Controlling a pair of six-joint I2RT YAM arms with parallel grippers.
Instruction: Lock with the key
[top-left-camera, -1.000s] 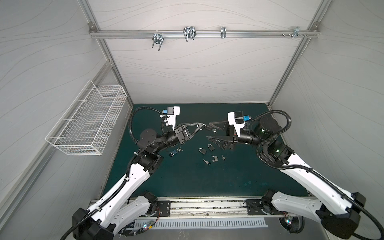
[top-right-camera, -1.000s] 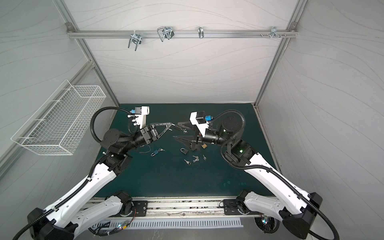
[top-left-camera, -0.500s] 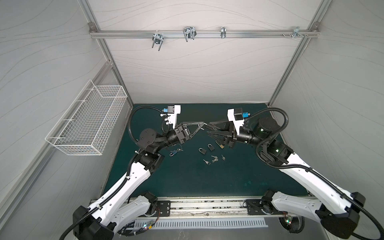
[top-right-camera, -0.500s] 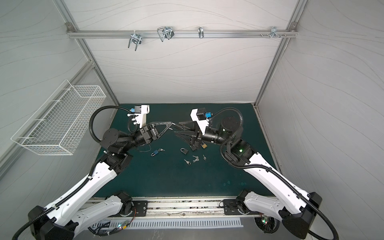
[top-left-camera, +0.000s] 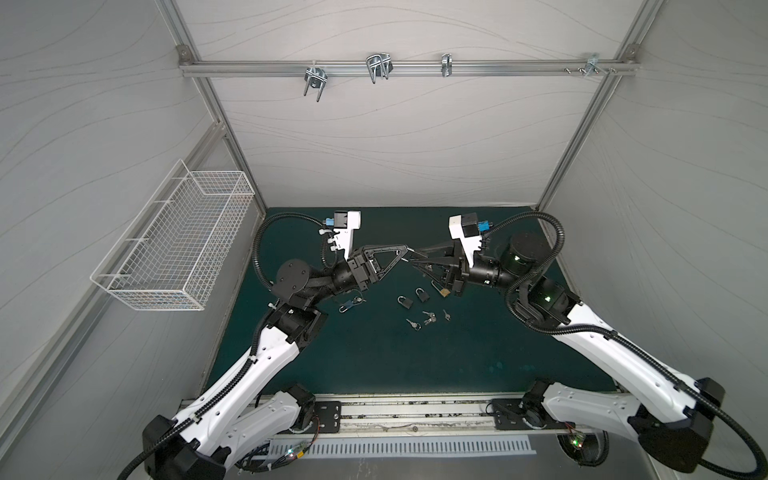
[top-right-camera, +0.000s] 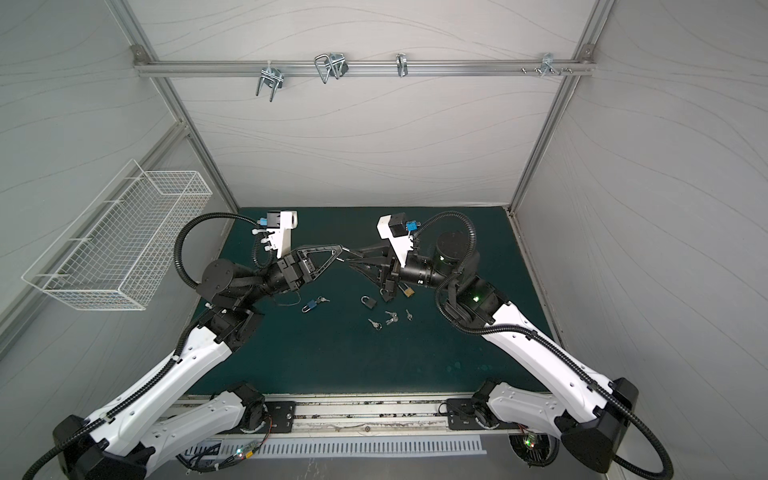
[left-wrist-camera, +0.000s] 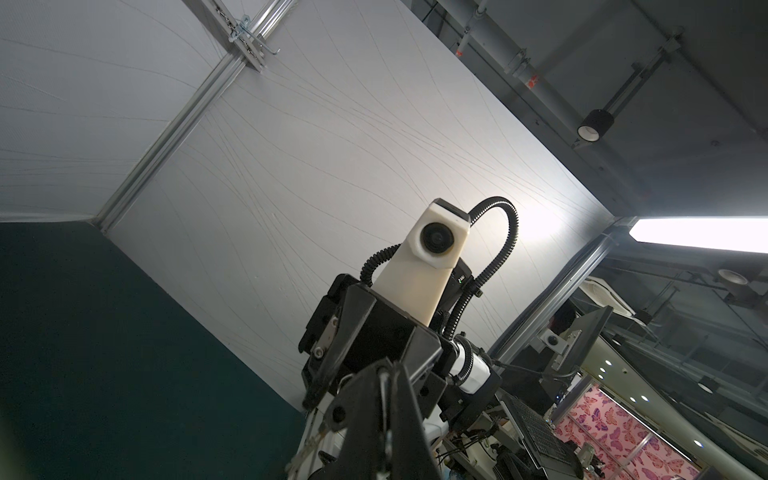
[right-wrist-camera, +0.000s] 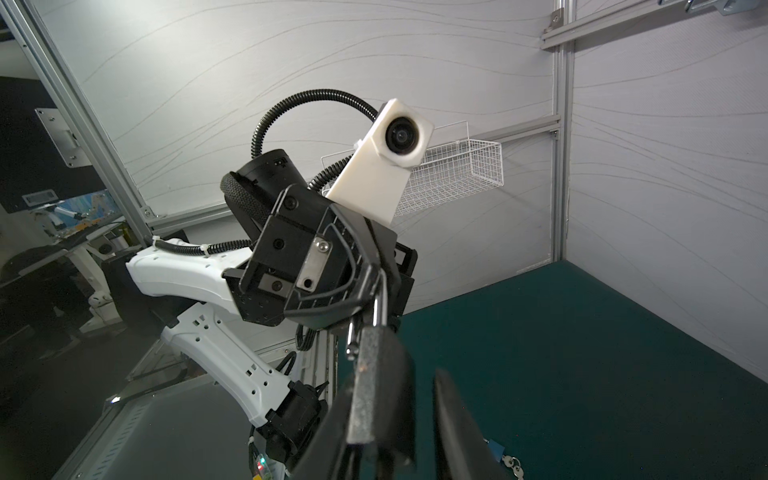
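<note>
Padlock (right-wrist-camera: 382, 386) between right tool's (right-wrist-camera: 413, 376) open jaws

No legible text in any view
We read no lettering, number or sign: the raised padlock (right-wrist-camera: 382, 390) shows us only a blurred dark side, and the padlocks (top-left-camera: 405, 302) and keys (top-left-camera: 429, 318) on the green mat (top-left-camera: 374, 353) are too small to make out.

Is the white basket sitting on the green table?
No, the white basket hangs on the side wall, apart from the green table.
</note>
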